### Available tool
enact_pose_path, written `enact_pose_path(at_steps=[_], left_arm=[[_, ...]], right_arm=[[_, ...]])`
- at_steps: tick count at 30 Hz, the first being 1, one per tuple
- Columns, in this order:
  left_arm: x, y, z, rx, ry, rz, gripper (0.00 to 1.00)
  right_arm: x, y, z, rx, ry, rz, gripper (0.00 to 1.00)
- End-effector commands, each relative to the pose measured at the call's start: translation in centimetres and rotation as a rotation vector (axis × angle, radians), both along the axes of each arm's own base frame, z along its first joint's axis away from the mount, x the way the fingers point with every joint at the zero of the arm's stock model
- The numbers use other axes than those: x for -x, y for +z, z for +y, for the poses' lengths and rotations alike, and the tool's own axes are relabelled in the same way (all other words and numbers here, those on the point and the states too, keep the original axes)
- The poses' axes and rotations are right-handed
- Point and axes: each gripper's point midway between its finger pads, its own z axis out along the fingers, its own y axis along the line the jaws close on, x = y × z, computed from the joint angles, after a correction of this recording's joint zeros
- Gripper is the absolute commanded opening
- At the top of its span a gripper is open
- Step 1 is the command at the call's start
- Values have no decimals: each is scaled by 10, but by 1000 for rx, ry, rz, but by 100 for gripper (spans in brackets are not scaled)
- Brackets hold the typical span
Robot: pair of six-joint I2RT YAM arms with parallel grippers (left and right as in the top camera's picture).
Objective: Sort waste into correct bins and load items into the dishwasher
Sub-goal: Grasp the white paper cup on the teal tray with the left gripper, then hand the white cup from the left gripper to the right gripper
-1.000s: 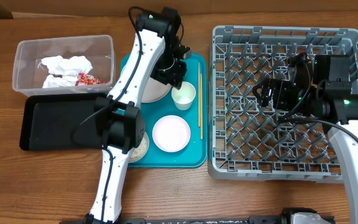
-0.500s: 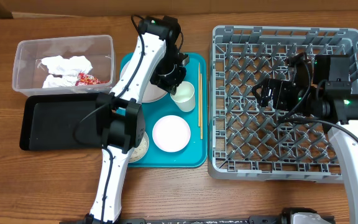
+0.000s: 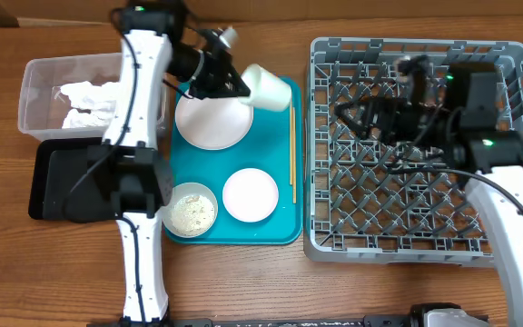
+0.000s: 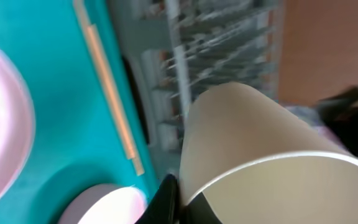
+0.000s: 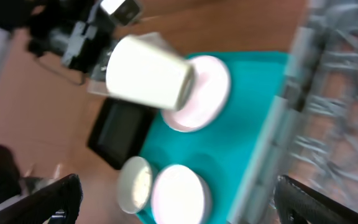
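Left gripper [image 3: 241,85] is clamped on the small white round cup [image 3: 269,88], by the rim as far as I can tell. The cup is tipped on its side in the air, over the upper right corner of the teal plastic serving tray [image 3: 284,232]. Right gripper [image 3: 352,116] hangs with fingers spread wide and nothing in them, over the upper left of the big grey lattice dish rack [image 3: 507,54].

So the step looks like getting the cup into the rack. My take: clear the rack's left wall with room to spare, roll the wrist so the mouth faces down, and hand it to the right gripper before letting go — for that one to seat between pegs. The thin wooden chopsticks [image 3: 291,154] lie just beside that wall, so don't dip early.
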Motion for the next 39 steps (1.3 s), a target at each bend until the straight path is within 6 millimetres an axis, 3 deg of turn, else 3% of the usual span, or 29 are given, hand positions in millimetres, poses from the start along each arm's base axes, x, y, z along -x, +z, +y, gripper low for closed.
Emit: enact_pose_path(at_steps=[1,7,20,28,33,39], left_arm=[[10,61,-28,259,-47,-80,4],[13,75,-35,335,-45,-54,4],[35,107,-49,328,-77,-85,4],[59,105,-43,217,-75,-73,4],[86,89,-22,196,-71,-33,4],[97,82,-16,429,-49,-10,4]], right_arm=[[2,8,31,-81,102,-1,100],[-3,20,52,-170,232,-86,100],[-17,33,51,-158,215,-199,100],[-14,40,42,-198,245,-205,100],[2,60,37,-285,366,-255,100],[13,62,42,-323,412,-216,100]])
